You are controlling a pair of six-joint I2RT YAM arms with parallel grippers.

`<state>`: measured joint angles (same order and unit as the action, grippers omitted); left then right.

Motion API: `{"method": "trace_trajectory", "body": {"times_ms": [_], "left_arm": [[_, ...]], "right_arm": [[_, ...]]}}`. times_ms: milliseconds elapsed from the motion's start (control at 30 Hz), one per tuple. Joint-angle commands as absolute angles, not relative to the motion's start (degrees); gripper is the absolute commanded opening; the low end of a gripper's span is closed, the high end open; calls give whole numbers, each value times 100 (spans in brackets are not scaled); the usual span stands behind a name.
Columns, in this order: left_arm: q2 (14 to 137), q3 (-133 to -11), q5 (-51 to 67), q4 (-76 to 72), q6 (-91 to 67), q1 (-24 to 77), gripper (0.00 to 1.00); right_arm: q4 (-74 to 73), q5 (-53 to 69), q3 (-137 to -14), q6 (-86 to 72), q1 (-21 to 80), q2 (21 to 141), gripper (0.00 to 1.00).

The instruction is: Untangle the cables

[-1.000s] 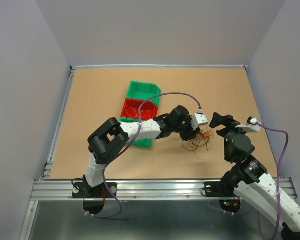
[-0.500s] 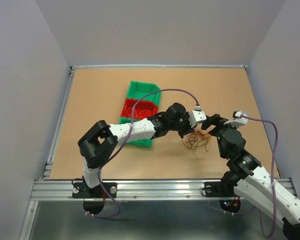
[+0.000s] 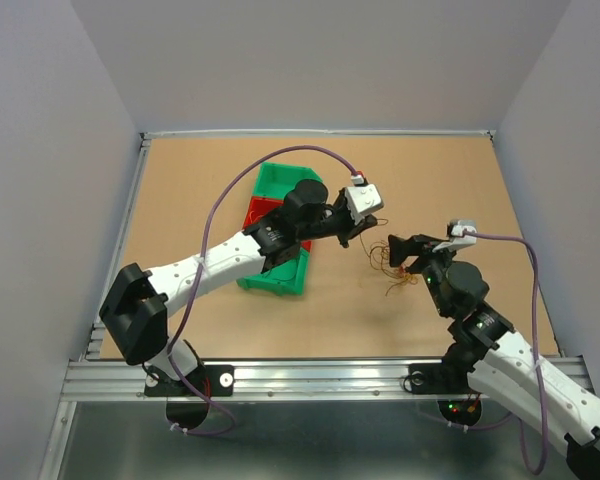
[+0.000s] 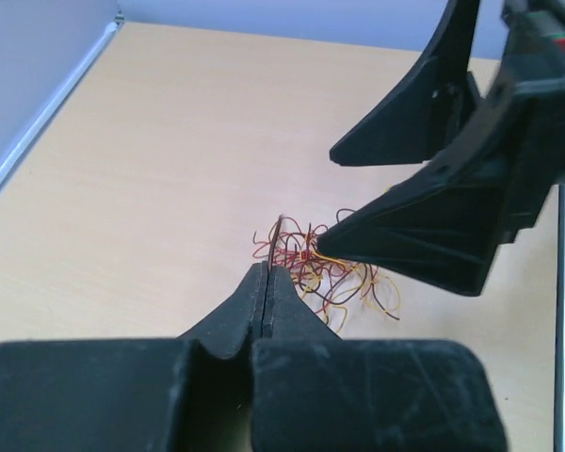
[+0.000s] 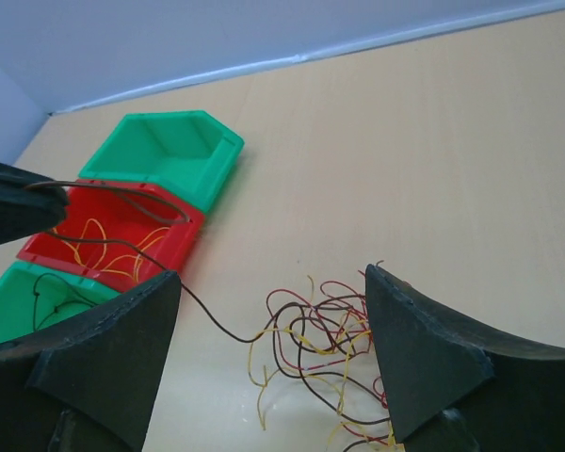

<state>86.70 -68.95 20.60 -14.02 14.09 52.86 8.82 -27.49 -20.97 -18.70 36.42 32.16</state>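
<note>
Right wrist view first: the cables (image 5: 315,330) lie in a loose red, yellow and dark tangle on the table (image 5: 433,141), right of the red bin (image 5: 113,226). The heap shows between the fingers of the right gripper (image 5: 273,275), whose jaws stand wide apart with nothing gripped. One dark cable (image 5: 207,315) runs out of the tangle, up and left to the left gripper (image 5: 14,212), which is pinched tight on it.

Left wrist view agrees: tips pressed together, a thin dark strand rising from them, the tangle beyond, the right gripper's fingers (image 4: 424,235) hanging over it.

Top external: the left arm stretches long from its base, forearm crossing over the red bin, wrist raised. The right arm is bent, forearm reaching inward to the tangle.

A far green bin (image 5: 165,151) sits behind the red one and a near green bin (image 5: 19,292) in front. Yellow strands (image 5: 122,247) lie in the red bin and a dark one in the near green.
</note>
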Motion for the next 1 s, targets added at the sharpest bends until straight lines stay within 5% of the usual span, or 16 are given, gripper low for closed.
{"method": "trace_trajectory", "body": {"times_ms": [0, 333, 633, 767, 967], "left_arm": [[8473, -6794, 2109, -1582, 1310, 5238, 0], [8498, -7671, 2179, -1179, 1125, 5212, 0], [8323, -8875, 1786, -730, 1318, 5212, 0], [8559, -10751, 1118, -151, 1424, 5212, 0], [8657, -12014, 54, -298, 1371, 5212, 0]], "right_arm": [[1564, -1979, -1863, -1477, 3647, 2910, 83], [3021, -44, -1880, -835, 3656, 4601, 81], [3849, -895, -2372, -878, 3648, 6617, 68], [4008, -1886, -2452, -1369, 3639, 6855, 54], [4043, -2574, -2373, -1538, 3630, 6864, 43]]}}
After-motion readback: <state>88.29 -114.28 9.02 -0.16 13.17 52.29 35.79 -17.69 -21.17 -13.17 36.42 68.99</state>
